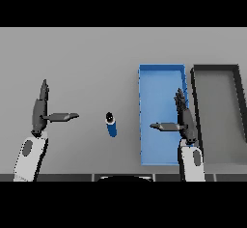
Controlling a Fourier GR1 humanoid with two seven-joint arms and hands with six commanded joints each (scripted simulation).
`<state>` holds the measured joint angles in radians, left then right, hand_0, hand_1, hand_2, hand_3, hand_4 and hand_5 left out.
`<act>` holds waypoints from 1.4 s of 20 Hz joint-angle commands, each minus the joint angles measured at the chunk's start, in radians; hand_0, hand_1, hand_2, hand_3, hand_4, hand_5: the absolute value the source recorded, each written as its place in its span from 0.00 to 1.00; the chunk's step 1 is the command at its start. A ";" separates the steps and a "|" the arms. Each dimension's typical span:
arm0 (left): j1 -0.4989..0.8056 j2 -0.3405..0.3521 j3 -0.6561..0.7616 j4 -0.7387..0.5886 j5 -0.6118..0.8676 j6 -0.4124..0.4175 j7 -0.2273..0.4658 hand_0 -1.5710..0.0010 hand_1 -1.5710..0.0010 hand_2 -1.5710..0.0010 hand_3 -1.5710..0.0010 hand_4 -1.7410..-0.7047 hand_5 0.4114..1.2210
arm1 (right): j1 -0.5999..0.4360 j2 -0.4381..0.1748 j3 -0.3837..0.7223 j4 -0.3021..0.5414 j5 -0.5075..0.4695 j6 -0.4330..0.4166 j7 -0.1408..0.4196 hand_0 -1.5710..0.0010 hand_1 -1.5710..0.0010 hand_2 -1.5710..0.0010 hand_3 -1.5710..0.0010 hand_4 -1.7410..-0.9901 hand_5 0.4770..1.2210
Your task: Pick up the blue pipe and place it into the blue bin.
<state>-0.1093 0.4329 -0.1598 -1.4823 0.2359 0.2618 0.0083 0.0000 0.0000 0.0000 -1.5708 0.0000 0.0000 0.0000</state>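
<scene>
1. Desk [87, 58]: grey, flat surface that fills the scene and carries every item listed below.
2. Pipe [111, 124]: short blue piece with a dark end turned toward the far side. It lies on the desk near the middle, left of the blue bin and apart from it. Nothing touches it. Whether it lies flat or stands slightly tilted is hard to tell from this angle.
3. Blue bin [143, 125]: long rectangular tray with low walls, right of centre, running from near to far. Its floor shows blue where the right arm does not cover it.
4. Dark bin [194, 96]: tray with a black rim and a grey floor, just right of the blue bin, the two walls side by side. Its right edge runs out of view.
5. Left robot hand [39, 113]: at the left of the desk, well apart from the pipe. Fingers straight and pointing to the far side, thumb held out toward the pipe. Holds nothing.
6. Right robot hand [184, 118]: over the right part of the blue bin, close to the wall it shares with the dark bin. Fingers straight and pointing far, thumb spread out to the left across the bin floor. Holds nothing.
7. Arms: white and grey forearms enter from the near edge, one behind each robot hand.
</scene>
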 commanded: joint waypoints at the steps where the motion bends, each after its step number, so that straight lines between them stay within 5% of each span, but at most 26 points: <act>1: 0.001 -0.002 -0.002 -0.002 -0.001 0.002 -0.005 1.00 1.00 1.00 1.00 0.75 0.22 | 0.001 -0.002 -0.002 -0.001 -0.002 0.001 -0.001 1.00 1.00 1.00 1.00 0.71 0.20; 6: 0.021 -0.016 -0.026 -0.037 -0.022 0.022 -0.005 1.00 1.00 1.00 1.00 0.75 0.22 | 0.006 -0.022 -0.016 -0.003 -0.021 0.017 -0.003 1.00 1.00 1.00 1.00 0.71 0.20; 7: 0.054 0.052 -0.049 -0.045 -0.028 -0.075 -0.066 1.00 1.00 1.00 1.00 0.75 0.22 | 0.045 -0.094 0.006 -0.040 0.055 0.028 -0.098 1.00 1.00 1.00 1.00 0.71 0.20; 9: 0.078 0.128 -0.062 -0.022 -0.035 -0.180 -0.129 1.00 1.00 1.00 1.00 0.75 0.22 | 0.102 -0.145 0.048 -0.099 0.133 0.039 -0.150 1.00 1.00 1.00 1.00 0.72 0.20; 19: 0.127 0.232 -0.134 -0.118 -0.005 -0.388 -0.171 1.00 1.00 1.00 1.00 0.69 0.17 | 0.122 -0.168 0.075 -0.132 0.169 0.051 -0.128 1.00 1.00 1.00 1.00 0.75 0.19; 28: 0.118 0.118 -0.340 -0.176 -0.125 -0.431 -0.052 1.00 1.00 1.00 1.00 0.58 0.05 | 0.119 -0.166 0.061 -0.127 0.150 0.055 -0.107 1.00 1.00 1.00 1.00 0.72 0.18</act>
<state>0.0084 0.5499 -0.5002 -1.6585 0.1106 -0.1691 -0.0423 0.1184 -0.1662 0.0615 -1.6980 0.1497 0.0549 -0.1064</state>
